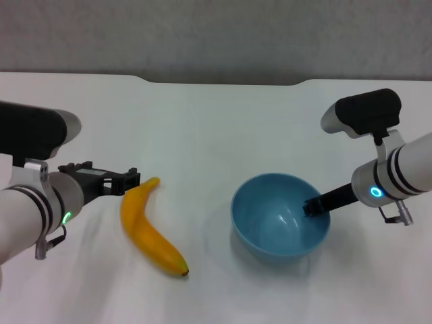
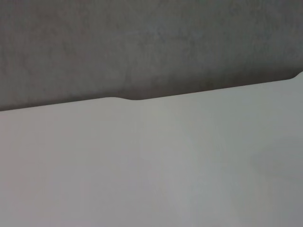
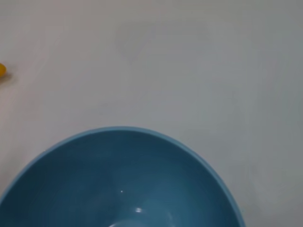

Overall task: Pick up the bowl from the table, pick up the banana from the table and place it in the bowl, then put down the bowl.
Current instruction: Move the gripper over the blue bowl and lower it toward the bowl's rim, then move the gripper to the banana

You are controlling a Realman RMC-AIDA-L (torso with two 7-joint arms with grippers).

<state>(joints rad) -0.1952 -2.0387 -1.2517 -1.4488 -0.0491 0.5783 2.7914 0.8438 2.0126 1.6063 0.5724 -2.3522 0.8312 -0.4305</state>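
The light-blue bowl (image 1: 278, 219) is at the right of the white table (image 1: 202, 128). My right gripper (image 1: 314, 205) is at its right rim, one dark finger inside the wall, closing on the rim. A shadow lies under the bowl, which rests on the surface. In the right wrist view the bowl (image 3: 118, 182) fills the near part, with a yellow sliver of the banana (image 3: 1, 70) at the edge. The banana (image 1: 151, 231) lies on the table at the left, dark tip nearest me. My left gripper (image 1: 129, 181) is level with its far end, just beside it.
The table's far edge has a shallow notch (image 1: 223, 82), with a grey wall behind it. The left wrist view shows only bare tabletop (image 2: 142, 165) and that notched edge (image 2: 125, 98). White tabletop lies between the banana and the bowl.
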